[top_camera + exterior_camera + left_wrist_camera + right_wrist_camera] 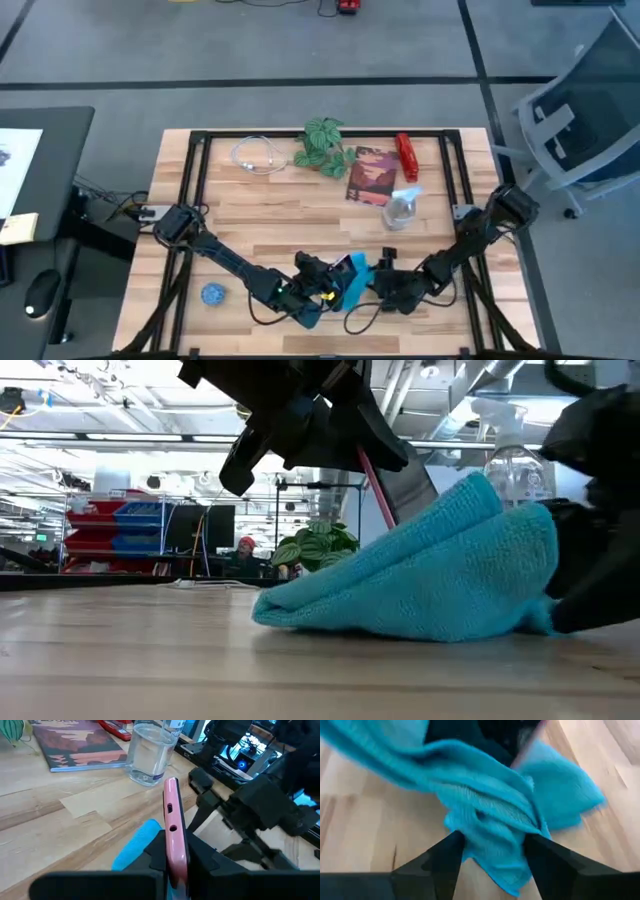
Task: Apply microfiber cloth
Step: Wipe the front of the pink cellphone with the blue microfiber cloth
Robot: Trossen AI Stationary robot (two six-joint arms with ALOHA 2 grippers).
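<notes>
A: Counting first: how many of each?
B: One cloth, one phone in a pink case, one spray bottle, one book, one plant, one ball. No writing is readable.
A: And the grippers?
B: The left gripper pinches the phone on edge. The right gripper is spread, cloth bunched between its fingers on the table, touching the phone.
</notes>
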